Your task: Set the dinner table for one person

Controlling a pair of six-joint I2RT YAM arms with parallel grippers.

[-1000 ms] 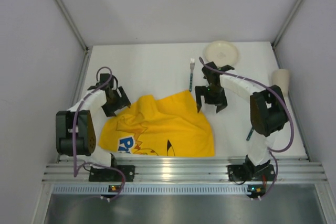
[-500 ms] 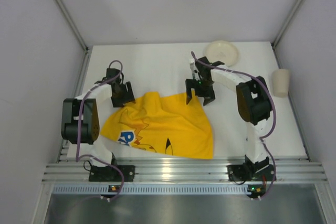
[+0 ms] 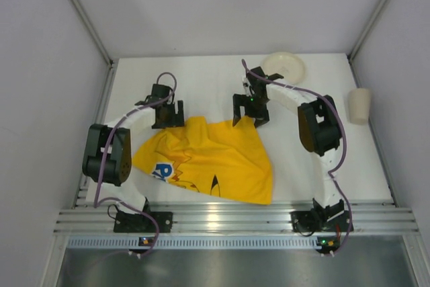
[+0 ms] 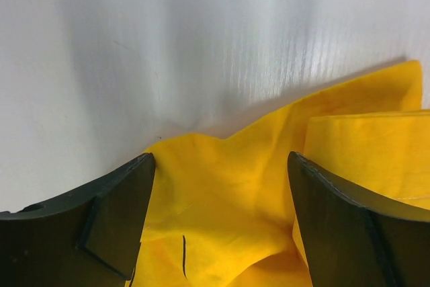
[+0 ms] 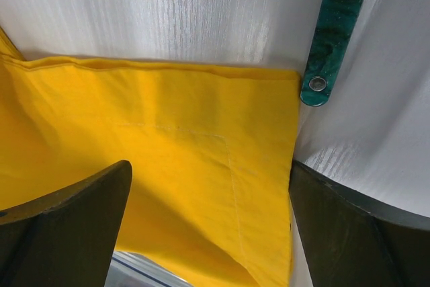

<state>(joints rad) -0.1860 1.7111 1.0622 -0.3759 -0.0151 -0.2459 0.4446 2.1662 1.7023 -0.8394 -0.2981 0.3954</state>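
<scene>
The white dinner table (image 3: pixel 201 78) carries a yellow cartoon-printed cloth mat (image 3: pixel 208 159), rumpled on its far half. My left gripper (image 3: pixel 168 113) is open over the mat's far-left corner; in the left wrist view (image 4: pixel 218 166) its jaws straddle a wrinkled yellow fold (image 4: pixel 228 186). My right gripper (image 3: pixel 250 111) is open over the mat's far-right corner; in the right wrist view (image 5: pixel 209 173) the hemmed corner (image 5: pixel 201 132) lies between the jaws. A fork's green handle (image 5: pixel 336 31) lies just beyond that corner. A cream plate (image 3: pixel 282 66) sits at the far right. A cream cup (image 3: pixel 358 105) stands by the right wall.
White walls enclose the table on the left, back and right. A ribbed aluminium rail (image 3: pixel 235 220) runs along the near edge, with both arm bases on it. The mat's near edge reaches close to the rail.
Both grippers have moved away from the rail toward the far side, the right one also leftward. The mat's far corners have hardly shifted and the mat lies no more spread out.
</scene>
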